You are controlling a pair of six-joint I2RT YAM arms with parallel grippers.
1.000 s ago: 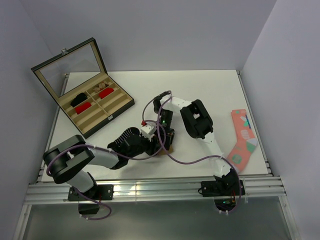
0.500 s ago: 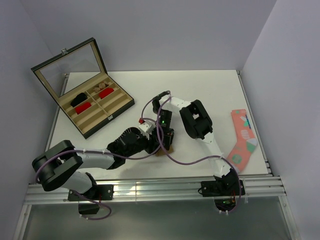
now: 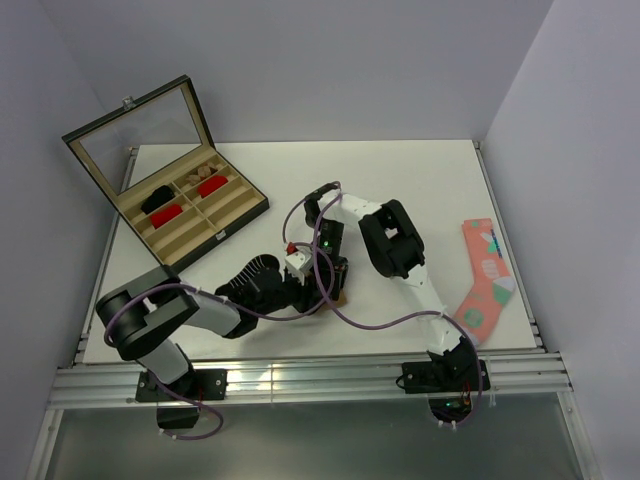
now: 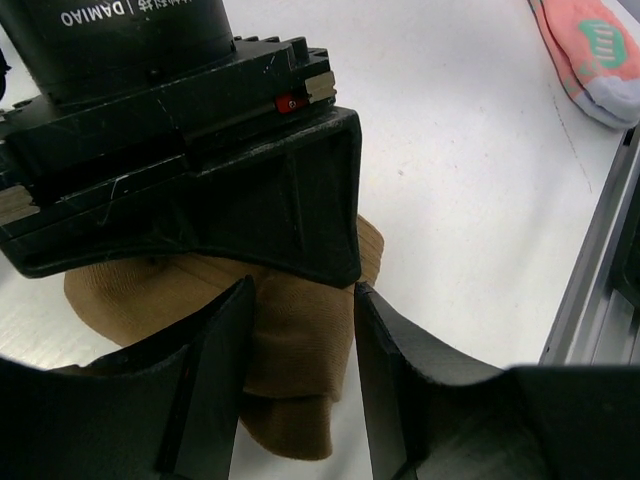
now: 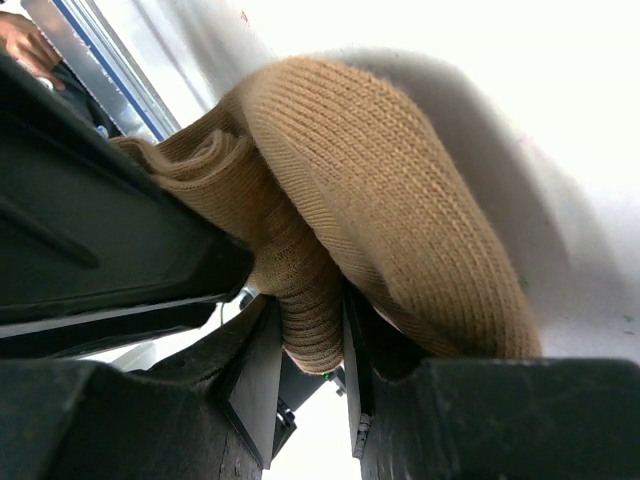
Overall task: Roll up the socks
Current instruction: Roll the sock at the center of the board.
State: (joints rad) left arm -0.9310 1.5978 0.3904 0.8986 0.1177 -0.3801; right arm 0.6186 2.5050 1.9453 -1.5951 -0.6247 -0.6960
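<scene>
Still, the left gripper (image 4: 300,300) was part open at the tan sock (image 4: 300,345) and the right gripper pinched it, jaws half-closed on its folds. Only the left arm (image 3: 150,315) had shifted, elbow swung rightward and farther.

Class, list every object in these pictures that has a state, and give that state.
tan sock: bunched, folded over.
left hand: part open at the tan sock.
right hand: closed on the tan sock.
pink sock: flat, untouched.
box: open.
red bundles: rolled, in box compartments.
</scene>
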